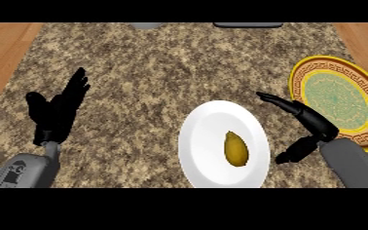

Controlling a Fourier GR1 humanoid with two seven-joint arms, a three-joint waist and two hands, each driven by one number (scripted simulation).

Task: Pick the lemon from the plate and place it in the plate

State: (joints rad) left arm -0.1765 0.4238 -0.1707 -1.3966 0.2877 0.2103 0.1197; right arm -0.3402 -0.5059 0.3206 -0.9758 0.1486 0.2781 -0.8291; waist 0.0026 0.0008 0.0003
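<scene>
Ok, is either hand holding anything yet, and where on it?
Nothing is held. The lemon lies on the white plate. The right hand is open beside that plate, not touching the lemon; the left hand rests open at left.

Lemon [236, 149] on near plate [205, 126]; second plate [302, 75] right, farther back (right hand [310, 122] between them).
</scene>
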